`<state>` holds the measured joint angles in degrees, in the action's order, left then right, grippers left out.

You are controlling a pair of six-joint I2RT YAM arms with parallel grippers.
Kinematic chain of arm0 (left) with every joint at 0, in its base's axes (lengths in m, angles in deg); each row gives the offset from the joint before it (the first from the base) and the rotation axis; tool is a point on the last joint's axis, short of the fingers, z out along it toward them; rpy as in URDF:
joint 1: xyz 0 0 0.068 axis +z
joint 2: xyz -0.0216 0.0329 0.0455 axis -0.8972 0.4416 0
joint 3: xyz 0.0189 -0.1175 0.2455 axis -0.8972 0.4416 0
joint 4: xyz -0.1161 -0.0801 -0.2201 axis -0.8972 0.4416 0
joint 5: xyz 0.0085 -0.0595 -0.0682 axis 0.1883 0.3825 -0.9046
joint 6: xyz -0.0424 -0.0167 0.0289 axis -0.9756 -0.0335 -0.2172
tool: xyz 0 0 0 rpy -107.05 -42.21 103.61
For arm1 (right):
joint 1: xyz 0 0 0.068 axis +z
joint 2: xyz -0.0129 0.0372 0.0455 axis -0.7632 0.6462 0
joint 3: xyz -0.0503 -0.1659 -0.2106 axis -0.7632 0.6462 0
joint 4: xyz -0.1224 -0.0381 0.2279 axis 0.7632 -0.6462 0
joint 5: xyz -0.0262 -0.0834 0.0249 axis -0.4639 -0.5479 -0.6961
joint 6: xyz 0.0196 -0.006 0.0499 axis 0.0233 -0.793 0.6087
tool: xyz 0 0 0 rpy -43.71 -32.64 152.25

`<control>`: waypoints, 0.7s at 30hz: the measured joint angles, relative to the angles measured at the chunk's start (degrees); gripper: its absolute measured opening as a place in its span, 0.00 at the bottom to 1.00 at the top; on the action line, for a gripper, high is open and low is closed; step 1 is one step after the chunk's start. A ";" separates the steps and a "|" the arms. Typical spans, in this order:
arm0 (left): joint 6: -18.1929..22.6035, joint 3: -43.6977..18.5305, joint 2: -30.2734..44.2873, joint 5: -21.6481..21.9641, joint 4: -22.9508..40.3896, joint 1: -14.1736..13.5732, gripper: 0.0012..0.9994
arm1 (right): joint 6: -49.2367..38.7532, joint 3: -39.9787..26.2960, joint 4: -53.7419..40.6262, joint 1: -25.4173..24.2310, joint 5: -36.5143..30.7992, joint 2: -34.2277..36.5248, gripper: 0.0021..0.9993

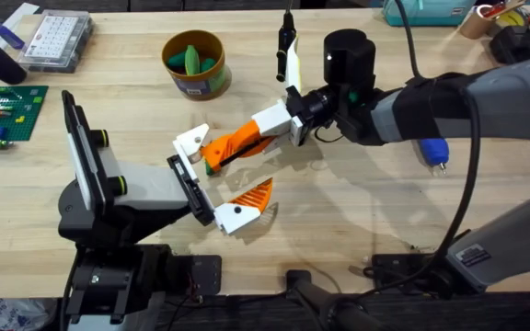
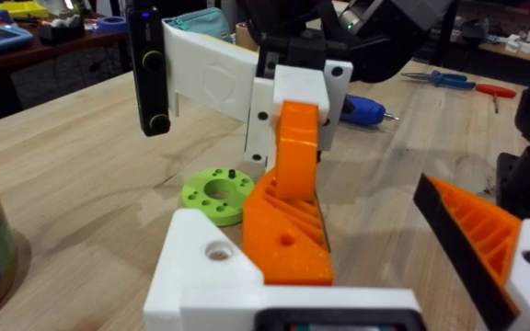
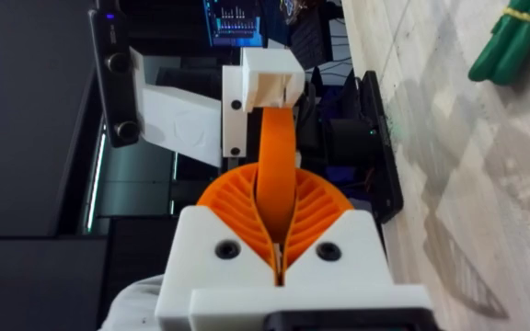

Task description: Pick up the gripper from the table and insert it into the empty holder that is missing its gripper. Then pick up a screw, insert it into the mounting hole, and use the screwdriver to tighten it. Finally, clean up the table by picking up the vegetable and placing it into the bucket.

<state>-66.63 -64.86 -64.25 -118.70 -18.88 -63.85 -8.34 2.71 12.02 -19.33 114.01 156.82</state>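
Overhead view: your right gripper (image 1: 265, 129) reaches across the middle and meets the left gripper (image 1: 214, 179) over the table (image 1: 357, 211).
Step in hand: by my reading, seating the orange gripper piece (image 1: 233, 142) in the white holder (image 1: 190, 142) on the left arm.
Right gripper: clamped narrow on the orange gripper piece, pads on both its faces.
Left gripper: spread wide, with its other orange finger (image 1: 251, 193) well apart from the holder.
Fit: in the left wrist view the piece sits against the holder, and its hole (image 2: 286, 241) lies beside the holder's hole (image 2: 217, 250), not over it.
How to do it well: push straight along the holder's slot without twisting, and let go only once the two holes line up.
Screwdriver: the blue handle (image 1: 433, 152) lies by your right arm, for later.
Vegetable: it lies on the table in the right wrist view (image 3: 518, 41), apart from the work.
Bucket: it stands at the far side (image 1: 194, 62), with green pieces inside.
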 joint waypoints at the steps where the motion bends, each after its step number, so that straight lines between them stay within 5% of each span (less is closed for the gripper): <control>1: 0.00 0.00 -0.01 0.18 0.25 0.00 0.99 | 0.08 0.00 -0.27 0.00 -0.03 0.00 0.01; 21: -0.02 -0.02 -0.01 0.19 2.53 -0.02 0.99 | 0.26 0.02 -0.79 0.00 -1.22 0.00 0.01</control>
<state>-66.65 -64.88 -64.26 -118.51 -16.35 -63.87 -8.08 2.73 11.23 -19.33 112.79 156.82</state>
